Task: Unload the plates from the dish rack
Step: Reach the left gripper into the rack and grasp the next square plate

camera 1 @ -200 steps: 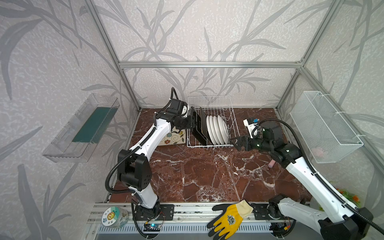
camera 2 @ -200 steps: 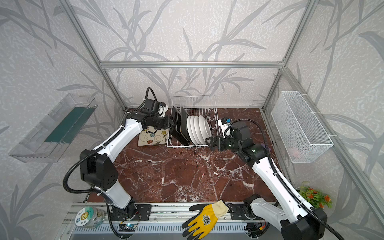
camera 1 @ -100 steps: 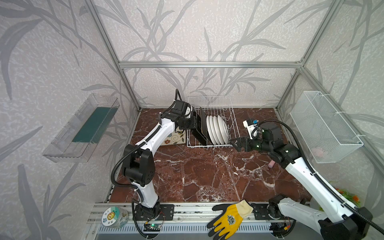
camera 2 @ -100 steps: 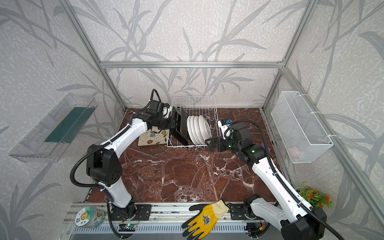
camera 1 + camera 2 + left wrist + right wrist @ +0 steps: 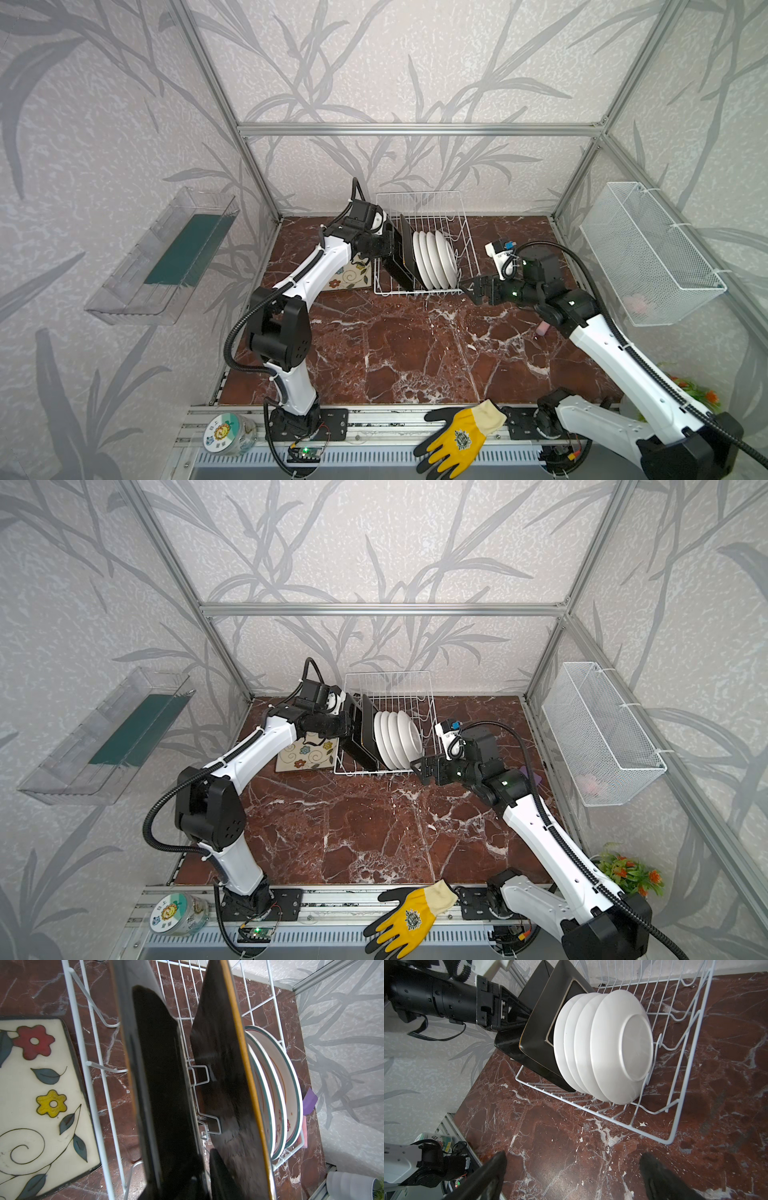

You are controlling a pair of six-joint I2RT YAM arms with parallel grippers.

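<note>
the left claw [image 5: 390,248] is set at the outer square plate [image 5: 508,1047] in the dish rack [image 5: 428,212]; a firm pinch cannot be confirmed, so a slip onto the hard marble bench [image 5: 395,345] is risked, or the round plates [image 5: 436,259] may be knocked; the right claw [image 5: 464,287] is held spread and empty; all is enclosed by leaf-patterned walls

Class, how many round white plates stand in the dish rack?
4 round plates, on edge in one row in the dish rack, next to the black square plates. None appears hidden.
</note>
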